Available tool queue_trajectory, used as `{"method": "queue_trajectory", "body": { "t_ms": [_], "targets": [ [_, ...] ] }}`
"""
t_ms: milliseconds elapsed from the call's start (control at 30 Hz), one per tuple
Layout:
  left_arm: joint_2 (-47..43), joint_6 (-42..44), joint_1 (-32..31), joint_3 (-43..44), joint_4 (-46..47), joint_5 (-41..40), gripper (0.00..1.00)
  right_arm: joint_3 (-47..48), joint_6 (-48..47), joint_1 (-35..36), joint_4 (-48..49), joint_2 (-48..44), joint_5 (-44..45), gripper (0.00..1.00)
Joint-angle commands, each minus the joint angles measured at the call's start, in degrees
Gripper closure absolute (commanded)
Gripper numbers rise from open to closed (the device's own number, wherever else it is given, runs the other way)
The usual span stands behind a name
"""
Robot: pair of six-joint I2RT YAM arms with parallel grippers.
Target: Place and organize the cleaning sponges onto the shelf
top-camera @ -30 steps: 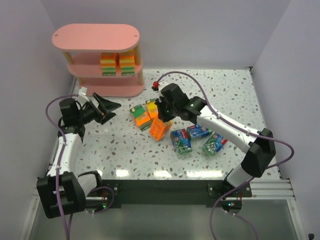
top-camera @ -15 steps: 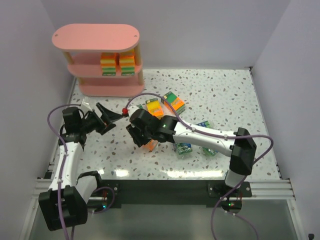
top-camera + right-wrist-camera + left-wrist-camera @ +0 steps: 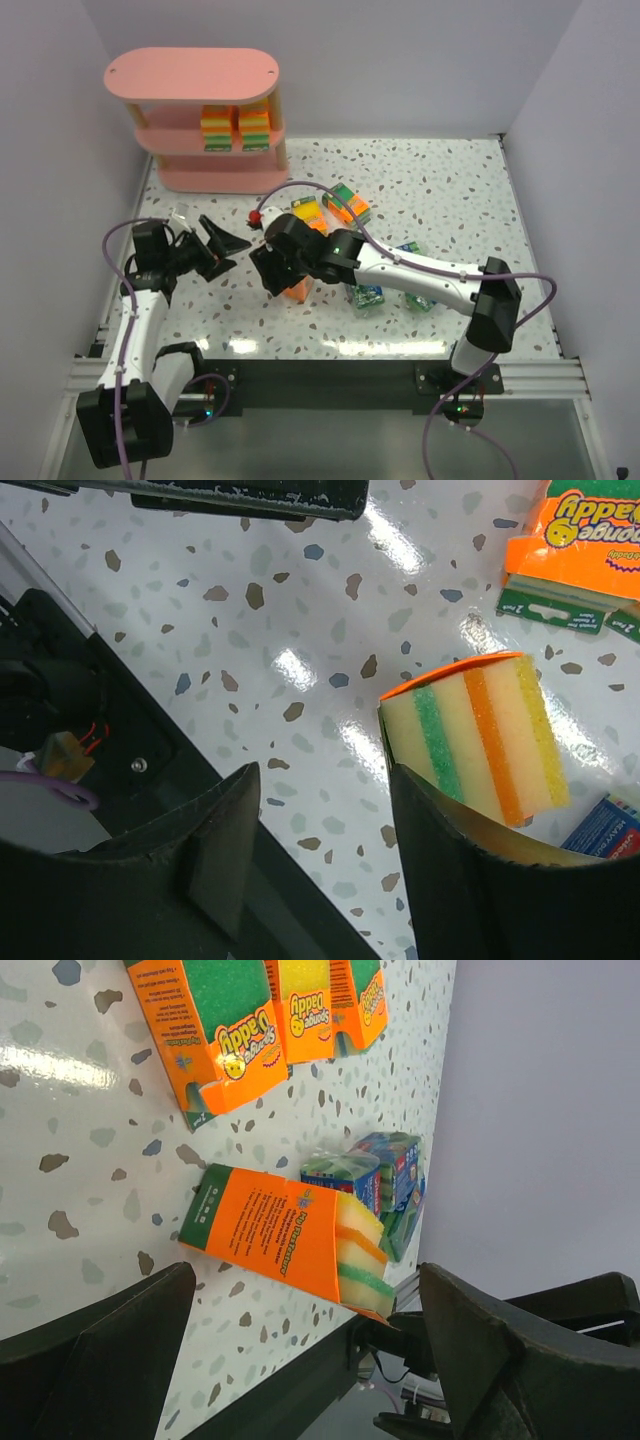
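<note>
Cleaning sponges [image 3: 345, 203] sit in two places. Two orange packs [image 3: 215, 128] stand side by side on the middle tier of the pink shelf [image 3: 190, 75] at the far left corner, and the rest lie loose on the speckled table [image 3: 470, 180]. Near the table's middle, a striped pack [image 3: 470, 740] shows its yellow, orange and green layered end. It sits just past one fingertip of the right gripper [image 3: 322, 780], whose jaws are spread with only bare table between them, so it holds nothing. Whether that fingertip touches the pack cannot be told. More orange-wrapped sponges [image 3: 308, 212] lie flat just beyond the right arm. The blue-green packs [image 3: 365, 296] cluster on the arm's near and right side, partly hidden under it. The left gripper [image 3: 232, 252] hangs well above the table left of the pile, pointing toward it. Its jaws are wide apart and empty, and it is clear of every pack.
</note>
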Motion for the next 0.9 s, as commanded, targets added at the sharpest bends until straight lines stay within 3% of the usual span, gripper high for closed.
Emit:
{"method": "queue_trajectory", "body": {
  "t_ms": [0, 100, 133, 267, 433, 667, 867],
  "targets": [
    [-0.51, 0.10, -1.05, 1.05, -0.32, 0.78, 0.00, -1.34, 1.93, 0.03, 1.34, -4.71, -1.85, 0.41],
    [-0.77, -2.44, -2.10, -0.10, 2.14, 1.22, 0.00, -2.75, 2.63, -0.23, 2.58, -7.08, 1.39, 0.34],
    [-0.77, -3.41, -2.46, 0.68, 2.84, 1.05, 0.00, -2.58, 2.89, -0.32, 2.66, -7.61, 2.80, 0.27],
    [-0.86, -4.21, -5.27, 7.09, 3.20, -2.11, 0.00, -2.58, 4.56, -3.30, 4.07, -9.90, 3.43, 0.20],
    [-1.12, -5.35, -7.64, 14.30, -3.99, -6.42, 0.00, -1.70, 6.33, -5.15, 2.93, -14.02, 9.21, 0.09],
    [-5.33, -7.63, -9.49, 15.80, -17.17, -9.58, 0.00, -0.82, 10.10, -11.04, -5.15, -17.54, 14.75, 0.08],
    [-7.10, -12.81, -11.76, 17.74, -24.92, -14.24, 0.00, -4.85, 14.06, -11.13, -9.64, -23.43, 18.19, 0.08]
  ]
}}
